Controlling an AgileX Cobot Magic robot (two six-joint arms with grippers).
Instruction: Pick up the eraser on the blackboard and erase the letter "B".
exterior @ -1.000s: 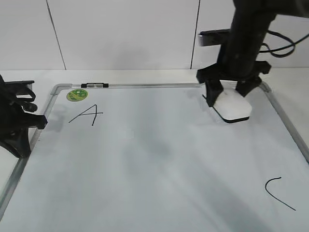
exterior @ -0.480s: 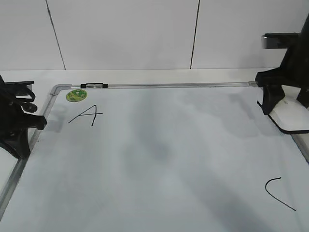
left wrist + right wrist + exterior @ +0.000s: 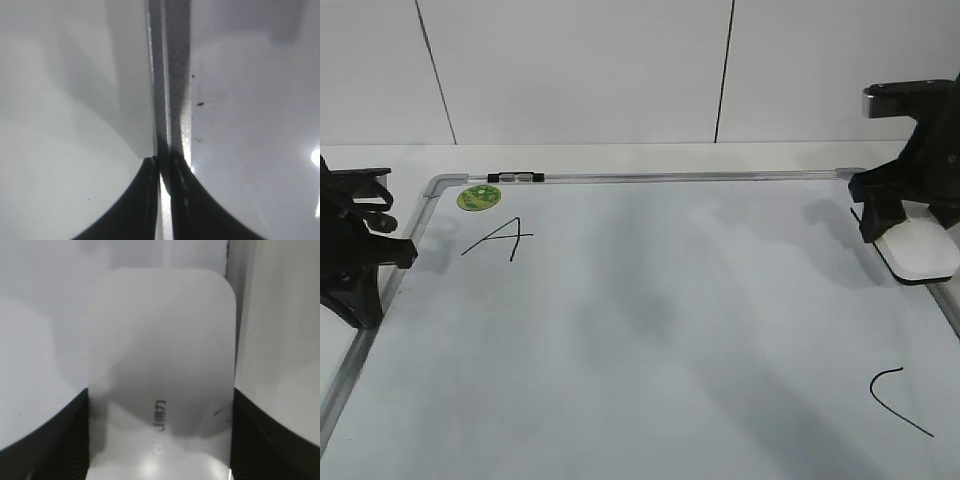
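The blackboard (image 3: pixel 650 330) is a white board with a grey frame. The letter "B" shows in no view; only a black "A" (image 3: pixel 498 238) and a "C" (image 3: pixel 896 398) are on it. The eraser (image 3: pixel 922 252) is a white block with a dark base, at the board's right edge. My right gripper (image 3: pixel 917 238) is shut on it; in the right wrist view the eraser (image 3: pixel 160 355) fills the space between the gripper's (image 3: pixel 160 445) dark fingers. My left gripper (image 3: pixel 402 252) is at the board's left edge, shut just over the frame rail (image 3: pixel 172 75), as its (image 3: pixel 162 167) wrist view shows.
A round green sticker (image 3: pixel 478 197) sits at the board's far left corner, next to a small dark clip (image 3: pixel 516 177) on the top rail. A white wall stands behind the table. The board's right rail (image 3: pixel 945 305) runs just beside the eraser.
My right gripper has carried the eraser from the board's upper middle-right to its right edge, then shifted slightly back left. The left gripper has not moved.
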